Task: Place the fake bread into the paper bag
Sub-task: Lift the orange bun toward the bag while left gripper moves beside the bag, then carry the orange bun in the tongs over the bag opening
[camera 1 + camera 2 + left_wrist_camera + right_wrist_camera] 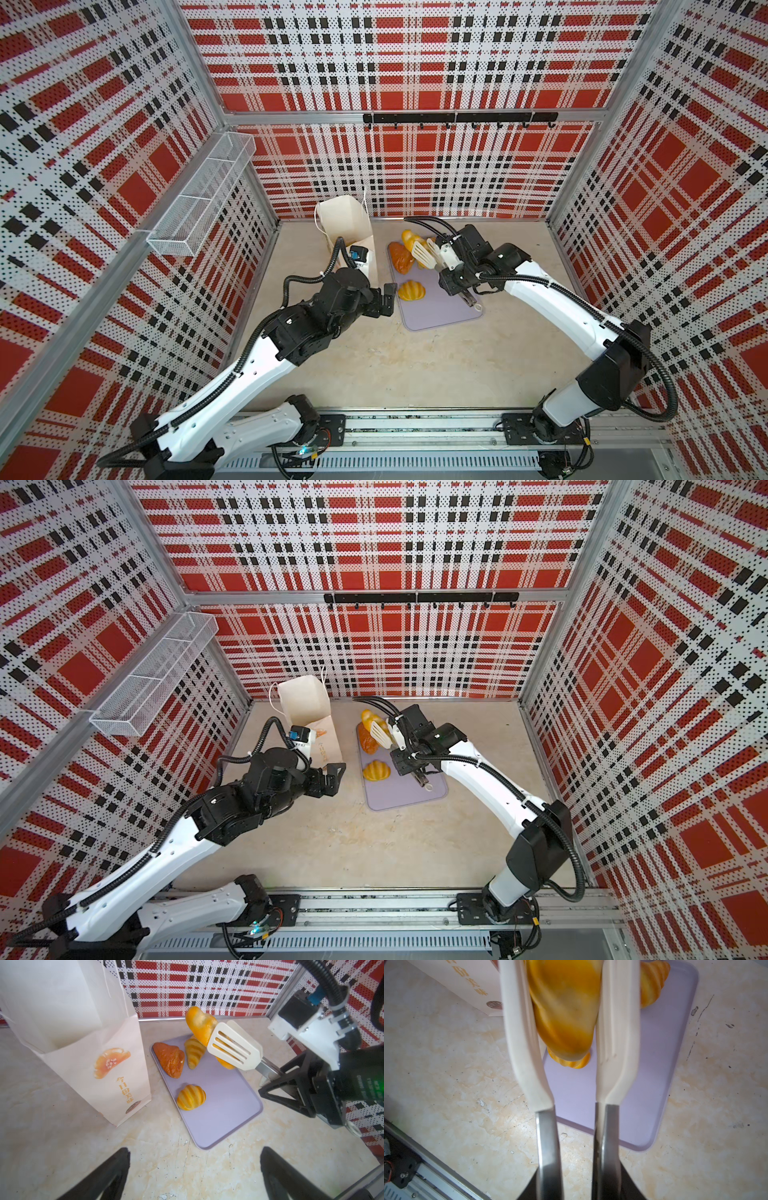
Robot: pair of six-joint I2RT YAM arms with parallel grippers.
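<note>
Plaid red-and-black perforated walls (pixel 415 62) surround a beige marbled tabletop (pixel 415 365); a hook rail (pixel 457 117) hangs behind.

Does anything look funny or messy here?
One thing: a glossy golden-yellow toy bread hangs up in the air. It is pinched between white slotted tongs that the right gripper squeezes. Three other toy breads lie on the flat lilac tray. Nothing looks spilled or broken.

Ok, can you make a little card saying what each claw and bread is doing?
Right claw: shut on white tongs
Tongs: pinching a yellow croissant, lifted above the tray
Left claw: open, empty, beside the paper bag
Lilac tray: brown croissant, striped croissant, shell-shaped roll
Paper bag: standing upright beside the tray
</note>
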